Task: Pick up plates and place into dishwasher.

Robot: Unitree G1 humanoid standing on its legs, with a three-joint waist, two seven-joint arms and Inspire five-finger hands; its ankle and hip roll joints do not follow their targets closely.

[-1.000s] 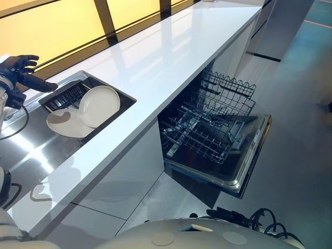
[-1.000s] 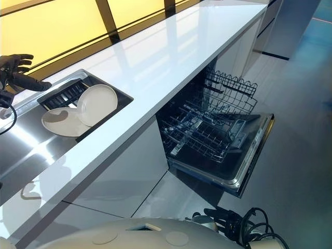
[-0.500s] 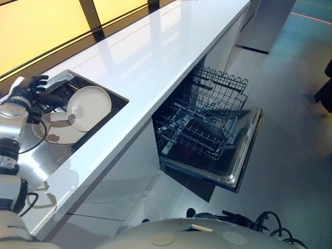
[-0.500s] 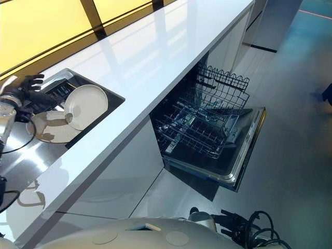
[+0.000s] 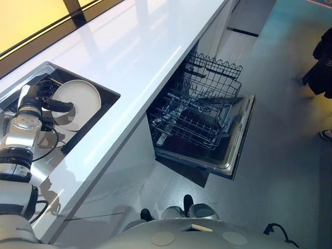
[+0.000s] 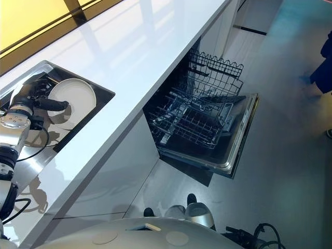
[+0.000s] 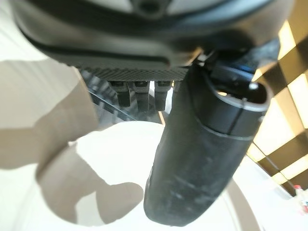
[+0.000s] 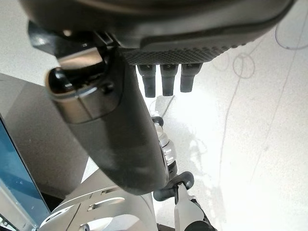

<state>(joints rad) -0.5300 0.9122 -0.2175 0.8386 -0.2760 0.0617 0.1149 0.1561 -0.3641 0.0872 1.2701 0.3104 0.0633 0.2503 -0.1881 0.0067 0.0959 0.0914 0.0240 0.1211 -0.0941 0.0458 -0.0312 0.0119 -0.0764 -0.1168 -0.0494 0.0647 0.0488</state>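
Left hand (image 5: 36, 99) in sink (image 5: 105, 96), left of frame: thumb apart from fingers, over edge of tilted plate (image 5: 81, 95), not clamped. Second plate (image 5: 66, 121) beneath, mostly hidden. Right hand (image 8: 183, 48) slack, empty. Dishwasher (image 5: 239, 136) centre, door down. Person (image 5: 320, 62) cut off upper right.

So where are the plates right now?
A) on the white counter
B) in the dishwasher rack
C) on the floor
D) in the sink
D: the white plates sit in the sink, with the left hand at them, and the open dishwasher racks hold none.
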